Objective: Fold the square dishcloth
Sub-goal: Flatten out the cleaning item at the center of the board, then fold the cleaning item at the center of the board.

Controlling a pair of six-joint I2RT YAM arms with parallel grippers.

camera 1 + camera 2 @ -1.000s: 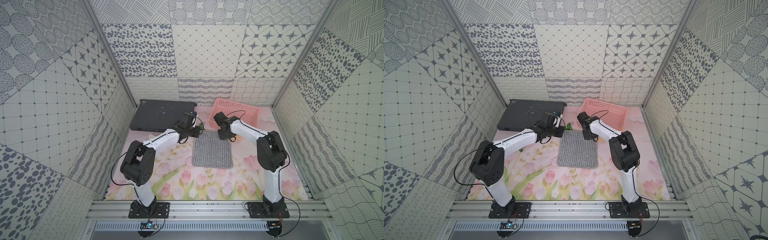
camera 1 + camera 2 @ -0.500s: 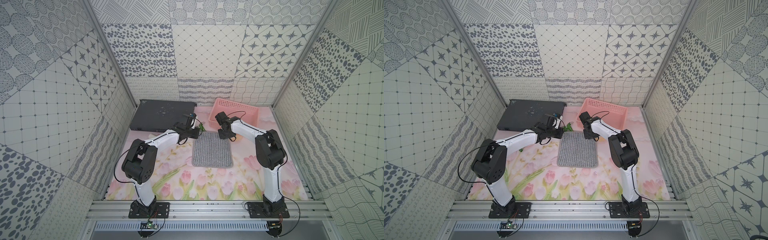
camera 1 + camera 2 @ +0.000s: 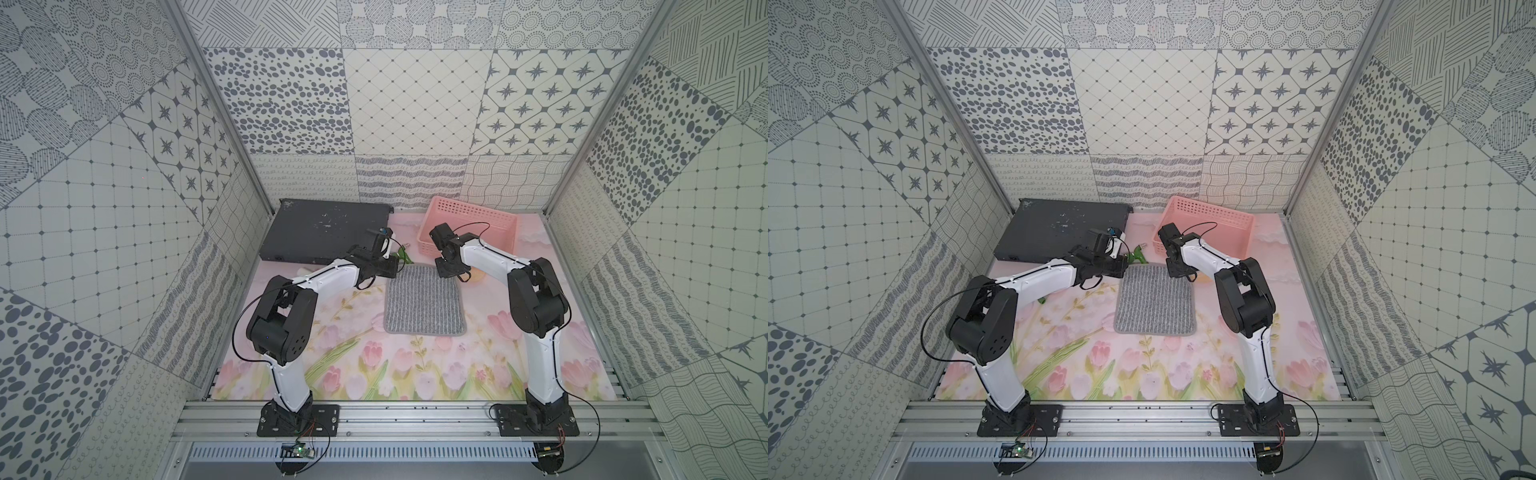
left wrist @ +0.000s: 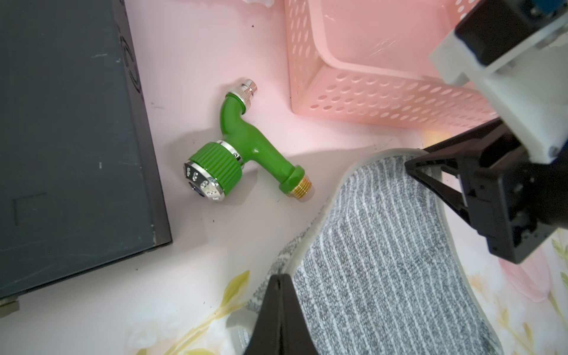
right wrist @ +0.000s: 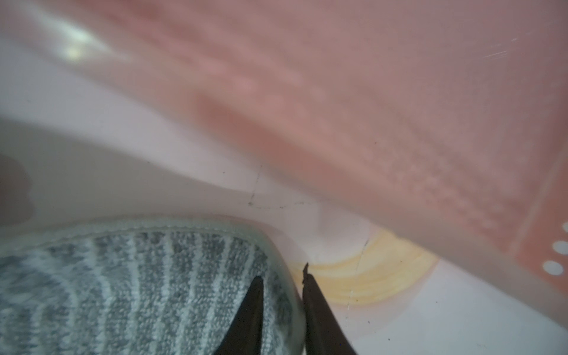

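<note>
The square dishcloth (image 3: pixel 424 301) (image 3: pixel 1154 301) lies flat on the flowered mat, grey with thin whitish stripes and a plain hem. My left gripper (image 3: pixel 395 269) (image 3: pixel 1123 268) is at its far left corner. In the left wrist view its fingers (image 4: pixel 280 276) are pressed together, with the tip against the hem where a second layer of the dishcloth (image 4: pixel 384 261) shows underneath. My right gripper (image 3: pixel 449 275) (image 3: pixel 1177 274) is at the far right corner. In the right wrist view it (image 5: pixel 282 276) straddles the hem of the dishcloth (image 5: pixel 138 276), one finger on the cloth and one on the mat.
A green tap fitting (image 4: pixel 242 147) (image 3: pixel 403 257) lies just beyond the cloth's far left corner. A pink basket (image 3: pixel 473 224) (image 3: pixel 1208 224) (image 5: pixel 399 92) stands close behind the right gripper. A dark flat box (image 3: pixel 324 232) (image 3: pixel 1059 228) sits at the back left.
Both grippers stay at the cloth's far corners and the cloth still lies flat. The right wrist has shifted slightly at its corner.
</note>
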